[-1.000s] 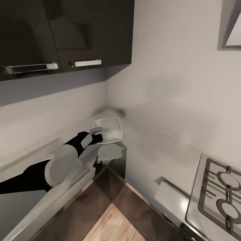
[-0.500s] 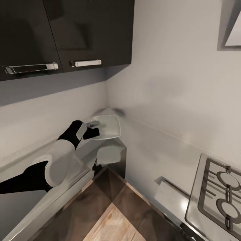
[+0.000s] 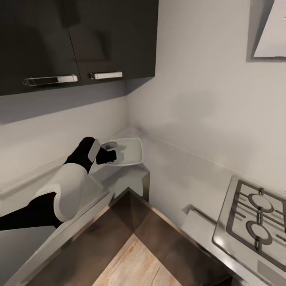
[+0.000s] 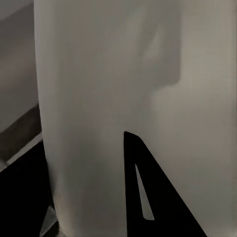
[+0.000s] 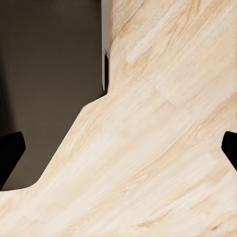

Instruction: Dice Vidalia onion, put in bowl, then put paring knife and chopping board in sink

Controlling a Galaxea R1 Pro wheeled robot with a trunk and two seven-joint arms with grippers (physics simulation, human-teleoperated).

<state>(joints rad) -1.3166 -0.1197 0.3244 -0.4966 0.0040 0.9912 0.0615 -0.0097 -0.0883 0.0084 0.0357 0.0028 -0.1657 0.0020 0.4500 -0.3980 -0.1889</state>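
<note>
1. since a second ago: bowl (image 3: 128, 152) lifted higher off the countertop (image 3: 131, 174) and tilted flatter, left gripper (image 3: 106, 151) drawn up and back along with it; whole head view also shifted, so the camera moved too.
2. now held at the near rim by the left gripper, jaws clamped on the bowl's edge, above the corner end of the countertop.
3. seen close from the left wrist: pale inside of the bowl (image 4: 123, 98) with one dark fingertip (image 4: 148, 197) lying against it.
4. right gripper (image 5: 118, 153) spread wide, dark fingertips at either edge of its wrist view, nothing between them, above wooden floor (image 5: 163, 148) beside a dark cabinet (image 5: 49, 74).
5. away from the bowl, across the corner: hob (image 3: 254, 214) on the other counter run.
6. above the bowl: dark wall cupboards (image 3: 79, 39) with chrome handles.
</note>
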